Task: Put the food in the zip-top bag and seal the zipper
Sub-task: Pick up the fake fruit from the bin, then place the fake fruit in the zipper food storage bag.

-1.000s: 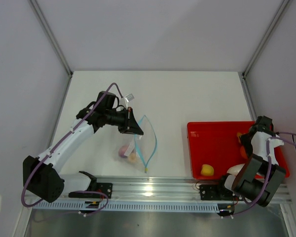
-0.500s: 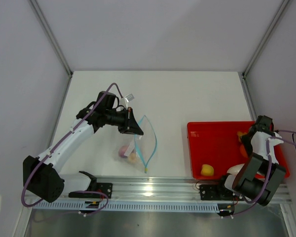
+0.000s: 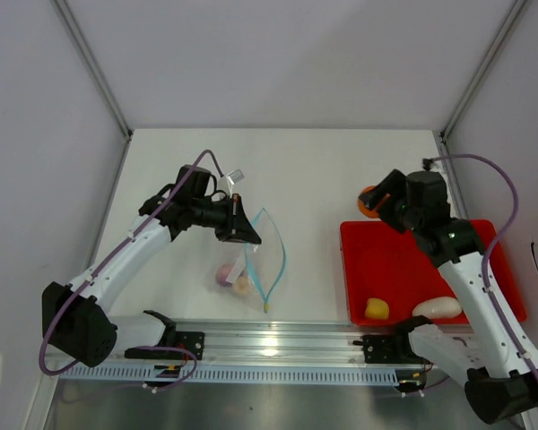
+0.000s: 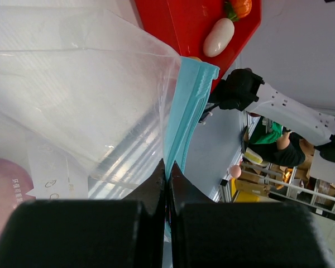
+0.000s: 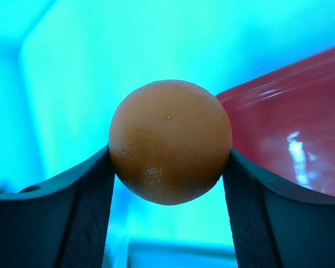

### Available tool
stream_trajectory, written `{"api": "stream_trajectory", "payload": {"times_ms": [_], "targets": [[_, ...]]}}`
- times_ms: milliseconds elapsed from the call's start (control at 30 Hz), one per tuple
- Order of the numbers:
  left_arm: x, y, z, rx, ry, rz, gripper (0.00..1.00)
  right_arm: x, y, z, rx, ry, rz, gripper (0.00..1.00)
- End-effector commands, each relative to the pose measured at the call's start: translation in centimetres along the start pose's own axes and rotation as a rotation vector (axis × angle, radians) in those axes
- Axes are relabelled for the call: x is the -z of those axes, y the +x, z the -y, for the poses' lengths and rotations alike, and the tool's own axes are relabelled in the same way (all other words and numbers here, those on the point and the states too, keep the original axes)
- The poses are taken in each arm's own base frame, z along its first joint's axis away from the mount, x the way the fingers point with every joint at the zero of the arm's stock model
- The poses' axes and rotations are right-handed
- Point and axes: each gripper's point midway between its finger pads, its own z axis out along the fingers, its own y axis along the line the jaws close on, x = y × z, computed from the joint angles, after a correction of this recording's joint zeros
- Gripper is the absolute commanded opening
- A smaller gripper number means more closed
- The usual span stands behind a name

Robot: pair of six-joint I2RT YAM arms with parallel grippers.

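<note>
The clear zip-top bag [image 3: 255, 260] stands open on the table, its light-blue zipper [image 3: 278, 260] curving along the mouth. My left gripper [image 3: 248, 235] is shut on the bag's upper edge and holds it up; the left wrist view shows the zipper [image 4: 187, 106] pinched between the jaws. A purple-white garlic bulb [image 3: 224, 274] and a pale piece [image 3: 241, 285] lie inside the bag. My right gripper [image 3: 369, 202] is shut on an orange round fruit [image 5: 170, 141], raised over the red tray's far left corner. A yellow piece [image 3: 377, 309] and a white piece [image 3: 436, 308] lie in the tray.
The red tray [image 3: 403, 260] sits at the right, near the front rail [image 3: 278, 345]. Grey walls enclose the table on three sides. In the left wrist view an orange pumpkin [image 4: 240, 8] and the white piece [image 4: 219, 37] show in the tray.
My right arm has swung up and left from the tray's right end to above its far left corner, carrying the orange fruit. The left arm and the bag have not moved.
</note>
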Motion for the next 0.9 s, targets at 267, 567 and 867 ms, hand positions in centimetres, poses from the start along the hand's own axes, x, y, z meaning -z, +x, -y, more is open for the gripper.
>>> {"api": "stream_trajectory", "payload": {"times_ms": [267, 567, 867], "targets": [[0.7, -0.7, 1.5, -0.033, 0.021, 0.032, 0.01, 5.1, 19.5, -17.5, 0.415, -0.561, -0.491, 0.0], [0.7, -0.7, 1.3, -0.03, 0.006, 0.035, 0.01, 8.2, 22.4, -18.8, 0.559, -0.585, -0.439, 0.0], [0.6, -1.4, 1.7, -0.032, 0.014, 0.034, 0.01, 11.9, 24.6, -19.3, 0.629, -0.654, -0.494, 0.0]]}}
